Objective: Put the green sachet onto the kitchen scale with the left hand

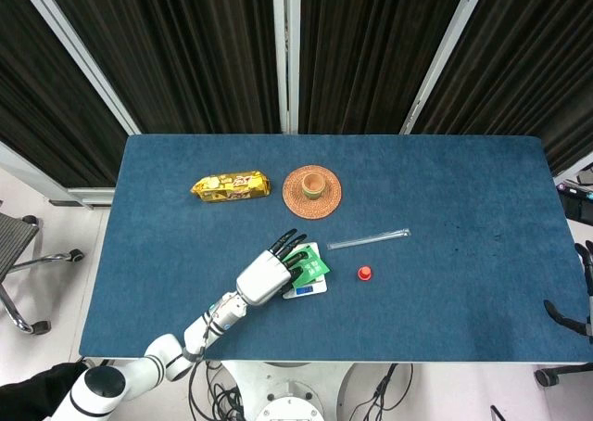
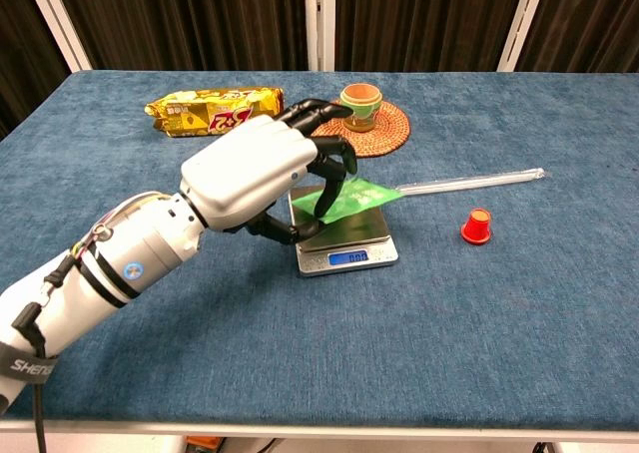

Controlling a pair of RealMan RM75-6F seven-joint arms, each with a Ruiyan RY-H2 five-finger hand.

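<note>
The green sachet [image 2: 355, 196] hangs just above the kitchen scale [image 2: 345, 254], pinched in the fingers of my left hand [image 2: 262, 174]. In the head view the left hand [image 1: 267, 274] covers the left part of the white scale [image 1: 310, 287], and the sachet [image 1: 311, 267] lies over its platform. Whether the sachet touches the platform cannot be told. The scale's display faces the near table edge. Only the dark fingers of my right hand [image 1: 586, 271] peek in at the right edge of the head view, off the table.
A yellow snack packet [image 1: 231, 185] lies at the back left. A small cup [image 1: 313, 184] stands on a woven coaster [image 1: 328, 202] behind the scale. A clear tube [image 1: 368, 239] and a red cap [image 1: 365, 273] lie right of the scale.
</note>
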